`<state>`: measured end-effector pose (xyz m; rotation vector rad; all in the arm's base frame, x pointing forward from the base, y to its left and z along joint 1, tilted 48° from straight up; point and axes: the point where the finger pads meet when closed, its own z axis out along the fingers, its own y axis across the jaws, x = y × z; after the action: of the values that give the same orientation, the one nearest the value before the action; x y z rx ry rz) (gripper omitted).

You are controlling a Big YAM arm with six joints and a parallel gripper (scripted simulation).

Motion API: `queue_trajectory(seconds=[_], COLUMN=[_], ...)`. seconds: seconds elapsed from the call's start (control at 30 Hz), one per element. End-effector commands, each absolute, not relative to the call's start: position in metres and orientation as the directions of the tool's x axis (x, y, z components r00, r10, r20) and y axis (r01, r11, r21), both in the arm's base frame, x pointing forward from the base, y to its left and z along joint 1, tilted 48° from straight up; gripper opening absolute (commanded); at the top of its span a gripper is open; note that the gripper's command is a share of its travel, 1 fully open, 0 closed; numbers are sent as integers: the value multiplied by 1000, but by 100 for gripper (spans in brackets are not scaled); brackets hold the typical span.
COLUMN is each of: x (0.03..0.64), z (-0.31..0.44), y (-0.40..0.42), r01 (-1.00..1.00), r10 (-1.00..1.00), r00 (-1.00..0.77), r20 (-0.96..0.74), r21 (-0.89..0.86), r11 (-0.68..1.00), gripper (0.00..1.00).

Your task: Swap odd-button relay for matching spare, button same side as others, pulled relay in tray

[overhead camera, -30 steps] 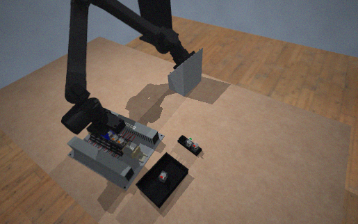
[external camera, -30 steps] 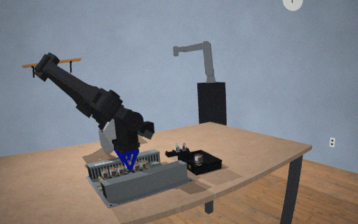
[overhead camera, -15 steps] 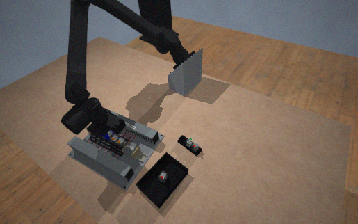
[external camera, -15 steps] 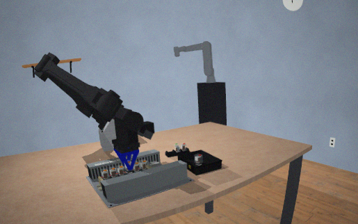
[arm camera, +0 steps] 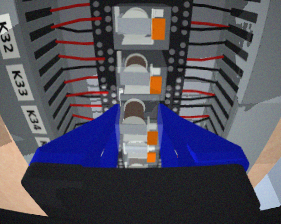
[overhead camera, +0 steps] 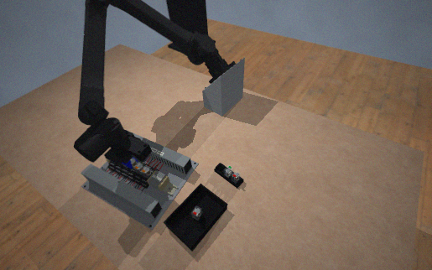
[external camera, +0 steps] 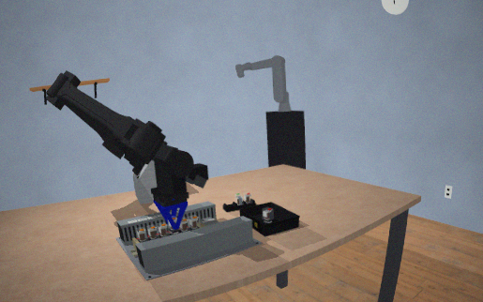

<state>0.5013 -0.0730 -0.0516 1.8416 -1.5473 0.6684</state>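
My gripper (arm camera: 139, 111) has blue fingers and is shut on a relay with an orange button (arm camera: 140, 137) in the middle of the relay row on the panel (overhead camera: 137, 178). It also shows in the exterior view (external camera: 174, 219), pointing straight down onto the row. Three more relays in the row (arm camera: 140, 24) show orange buttons on the same side. The black tray (overhead camera: 195, 215) holds a relay with a red button (overhead camera: 196, 212). The spare holder (overhead camera: 229, 173) carries a relay with a green button (overhead camera: 229, 169) and one with a red button (overhead camera: 236, 175).
Grey wire ducts (overhead camera: 120, 194) flank the relay row on both sides, with red and black wires running to the sockets. A grey upright plate (overhead camera: 225, 92) stands at the back of the table near the arm's base. A beige part (overhead camera: 165, 184) sits on the panel's right end.
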Motion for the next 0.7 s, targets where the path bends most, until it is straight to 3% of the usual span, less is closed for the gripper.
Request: queue_trajectory(seconds=[0.0,0.67], x=[520,520], z=[-44,-45], y=[-58,-58], r01=[-985,-984], r10=[-659,-659], r00=[171,175], r20=[732,732], r21=[115,121], r11=[-128,-127], gripper=[0,0])
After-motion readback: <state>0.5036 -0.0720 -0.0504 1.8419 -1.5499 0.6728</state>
